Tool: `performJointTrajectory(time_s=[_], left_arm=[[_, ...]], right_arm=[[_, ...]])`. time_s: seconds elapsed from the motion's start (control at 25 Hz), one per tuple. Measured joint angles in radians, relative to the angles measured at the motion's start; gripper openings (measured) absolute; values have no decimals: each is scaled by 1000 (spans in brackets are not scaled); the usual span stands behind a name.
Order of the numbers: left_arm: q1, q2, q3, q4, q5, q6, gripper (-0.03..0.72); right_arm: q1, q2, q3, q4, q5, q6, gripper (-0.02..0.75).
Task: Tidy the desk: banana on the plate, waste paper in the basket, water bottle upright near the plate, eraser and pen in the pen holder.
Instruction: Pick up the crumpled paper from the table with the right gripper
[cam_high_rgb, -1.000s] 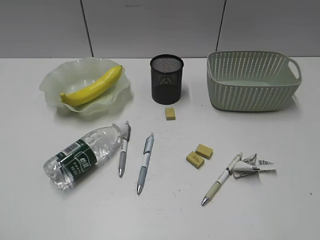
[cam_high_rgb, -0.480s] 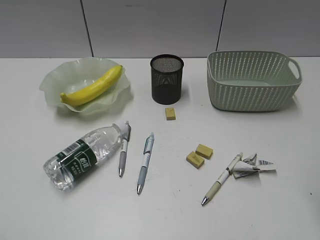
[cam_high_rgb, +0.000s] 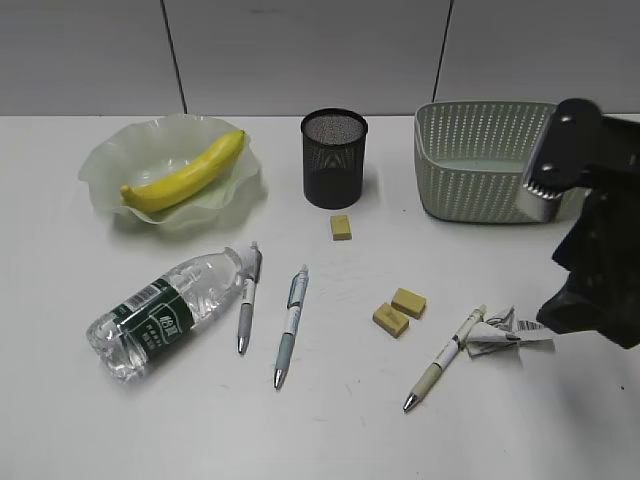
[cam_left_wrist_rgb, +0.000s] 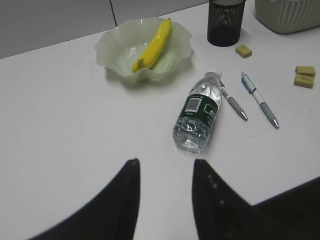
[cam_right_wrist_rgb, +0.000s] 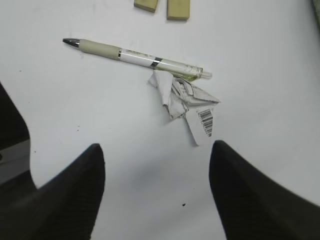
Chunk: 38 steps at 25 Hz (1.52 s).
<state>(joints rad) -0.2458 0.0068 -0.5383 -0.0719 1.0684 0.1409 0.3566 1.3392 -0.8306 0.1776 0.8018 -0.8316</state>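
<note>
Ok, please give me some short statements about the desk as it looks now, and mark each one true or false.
1. The banana lies on the plate. True.
2. The water bottle stands upright. False: it lies on its side.
3. The waste paper is inside the basket. False: it lies on the desk, touching a pen.
4. The right pincer is open above the waste paper and holds nothing. True.
5. All erasers are in the pen holder. False: three erasers lie on the desk.
</note>
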Motion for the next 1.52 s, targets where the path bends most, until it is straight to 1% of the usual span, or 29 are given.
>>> performJointTrajectory(time_s=[0.24,0.52,0.68,0.88,1.16,1.2,1.24,1.28,1.36,1.44,1.48,1.52], left_arm=[[0,0,0,0,0,0,266],[0,0,0,0,0,0,266],[0,0,0,0,0,0,266],[0,0,0,0,0,0,266],[0,0,0,0,0,0,266],[0,0,0,0,0,0,266],[0,0,0,0,0,0,266],[0,0,0,0,0,0,266],[0,0,0,0,0,0,266],[0,0,0,0,0,0,266],[0,0,0,-1,0,0,266],[0,0,0,-1,0,0,266]], right_arm=[[17,181,-1,-52,-113,-17,524],[17,355,-14,-58,-199,-19,525],[18,436,-69,-58,-210,-18,536],[19,502,-125,-58,-218,-18,593],[20,585,-134,-60,-216,-18,589],[20,590,-136,-61,-216,-16,573],[20,593,-136,-63,-216,-16,542],[20,595,-137,-66,-218,-15,491],[20,597,-140,-76,-217,-7,342],[20,596,-145,-79,-198,0,148],[20,595,-154,-79,-182,6,104],[20,595,-162,-83,-169,19,102]])
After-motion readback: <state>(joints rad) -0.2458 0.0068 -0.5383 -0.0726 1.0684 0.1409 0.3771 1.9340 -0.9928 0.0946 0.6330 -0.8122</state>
